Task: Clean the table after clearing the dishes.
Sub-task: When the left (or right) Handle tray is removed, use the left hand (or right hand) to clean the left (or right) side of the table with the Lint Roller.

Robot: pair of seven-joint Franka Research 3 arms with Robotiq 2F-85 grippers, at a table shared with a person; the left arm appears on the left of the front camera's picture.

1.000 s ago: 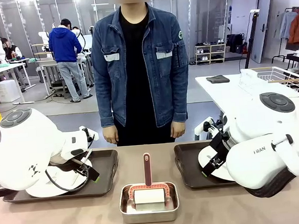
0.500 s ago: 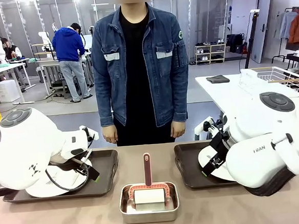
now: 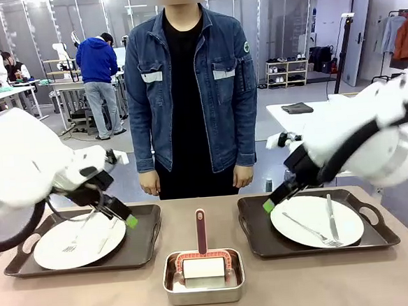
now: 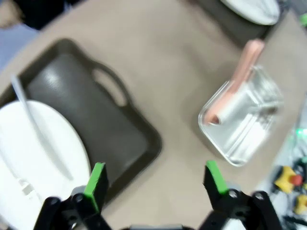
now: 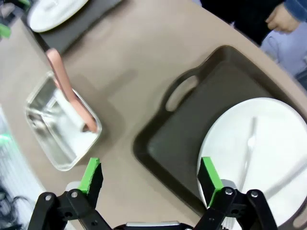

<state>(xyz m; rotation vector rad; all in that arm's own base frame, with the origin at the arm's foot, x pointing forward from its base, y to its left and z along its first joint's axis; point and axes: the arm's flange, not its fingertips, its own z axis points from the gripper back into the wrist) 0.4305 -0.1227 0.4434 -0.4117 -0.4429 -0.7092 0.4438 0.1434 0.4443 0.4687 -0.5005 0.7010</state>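
Two dark trays sit on the tan table, each carrying dishes. The left tray holds a white plate with a fork and knife. The right tray holds a white plate with cutlery as well. My left gripper hovers open above the left tray's right end. In its wrist view the left gripper stands over the tray's corner beside the plate. My right gripper hangs open over the right tray's left end. The right gripper sits above that tray and plate.
A small steel pan with a pink-handled white roller stands at the table's front middle, between the trays. A person in a denim jacket stands at the far edge with hands down. A white side table is at the back right.
Both arms have lifted up and back from over the trays, uncovering the two plates. Both grippers stay open. The pan and trays have not moved.
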